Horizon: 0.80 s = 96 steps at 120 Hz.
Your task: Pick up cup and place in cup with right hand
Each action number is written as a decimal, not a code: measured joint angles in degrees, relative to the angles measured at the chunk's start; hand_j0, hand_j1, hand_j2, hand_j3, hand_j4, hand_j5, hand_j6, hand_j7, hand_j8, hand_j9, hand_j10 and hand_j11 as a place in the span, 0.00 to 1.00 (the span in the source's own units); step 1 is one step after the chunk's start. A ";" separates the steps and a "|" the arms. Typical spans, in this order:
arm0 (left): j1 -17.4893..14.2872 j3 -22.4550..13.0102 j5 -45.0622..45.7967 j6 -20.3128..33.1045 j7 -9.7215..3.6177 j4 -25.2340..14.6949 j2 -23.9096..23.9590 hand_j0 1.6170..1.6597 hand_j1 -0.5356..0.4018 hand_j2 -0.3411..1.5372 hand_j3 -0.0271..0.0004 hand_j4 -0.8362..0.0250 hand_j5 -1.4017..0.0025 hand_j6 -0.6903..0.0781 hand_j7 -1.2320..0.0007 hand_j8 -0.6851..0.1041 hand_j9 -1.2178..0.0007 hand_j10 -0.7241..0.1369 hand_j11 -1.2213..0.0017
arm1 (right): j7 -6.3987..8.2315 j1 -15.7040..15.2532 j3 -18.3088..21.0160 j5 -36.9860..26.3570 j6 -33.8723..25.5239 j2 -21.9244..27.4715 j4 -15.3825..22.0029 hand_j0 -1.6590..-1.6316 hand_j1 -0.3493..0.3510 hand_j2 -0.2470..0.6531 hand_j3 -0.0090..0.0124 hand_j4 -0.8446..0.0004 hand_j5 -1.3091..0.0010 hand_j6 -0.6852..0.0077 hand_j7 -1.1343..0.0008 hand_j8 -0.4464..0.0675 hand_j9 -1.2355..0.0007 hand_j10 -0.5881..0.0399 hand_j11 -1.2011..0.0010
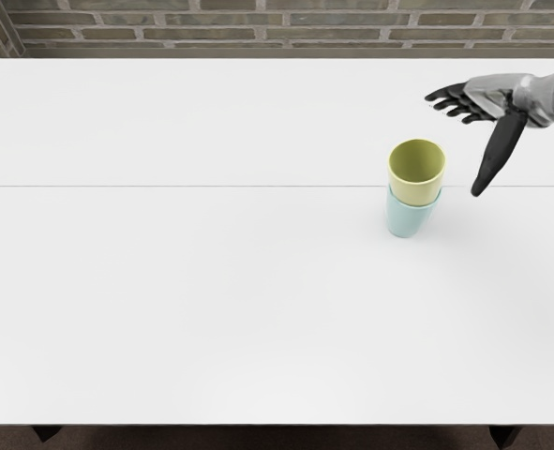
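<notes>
On the right side of the white table, the yellow cup sits inside the blue cup. Just beyond, farther right, the right hand is apart from both, fingers spread, holding nothing.

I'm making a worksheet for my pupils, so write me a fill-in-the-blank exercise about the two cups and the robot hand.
1. The upper cup is nested in the lower cup, so the cups number ____ in all.
2. The upper cup is ____, whereas the lower cup is light blue.
3. The robot hand has its fingers spread and holds ____.
4. The robot hand reaches in from the picture's ____ edge.

Missing words: two; yellow; nothing; right.
</notes>
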State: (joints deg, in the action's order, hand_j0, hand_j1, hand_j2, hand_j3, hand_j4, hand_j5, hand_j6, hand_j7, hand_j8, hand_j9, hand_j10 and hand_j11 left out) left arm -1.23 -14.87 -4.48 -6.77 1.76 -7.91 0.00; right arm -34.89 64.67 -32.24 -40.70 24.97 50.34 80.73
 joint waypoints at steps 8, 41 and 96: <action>0.00 0.01 0.00 0.00 0.00 0.00 0.00 0.96 0.94 0.18 0.98 0.97 1.00 0.90 1.00 0.87 1.00 0.84 1.00 | 1.70 -0.02 -0.04 3.40 3.64 2.99 -0.57 0.04 0.08 0.28 0.42 0.94 0.95 0.91 0.94 0.77 0.95 0.86 0.95; 0.00 0.02 0.00 0.00 -0.01 0.00 0.00 0.96 0.94 0.18 0.98 0.97 1.00 0.90 1.00 0.87 1.00 0.84 1.00 | 6.23 -1.11 0.10 9.04 9.51 9.05 -0.75 0.04 0.06 0.27 0.42 0.95 0.96 0.93 0.96 0.79 0.96 0.87 0.96; 0.00 0.01 0.00 0.00 0.00 -0.01 0.00 0.96 0.94 0.18 0.98 0.97 1.00 0.90 1.00 0.87 1.00 0.84 1.00 | 6.52 -2.37 0.33 18.76 10.05 6.87 -5.22 0.04 0.05 0.27 0.42 0.96 0.97 0.93 0.96 0.80 0.97 0.88 0.96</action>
State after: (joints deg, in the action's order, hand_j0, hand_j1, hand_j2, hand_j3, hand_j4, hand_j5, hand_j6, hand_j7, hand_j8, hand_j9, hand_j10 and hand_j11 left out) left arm -1.23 -14.86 -4.49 -6.77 1.76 -7.92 0.00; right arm -28.37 62.30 -31.91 -21.94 35.03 57.21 75.52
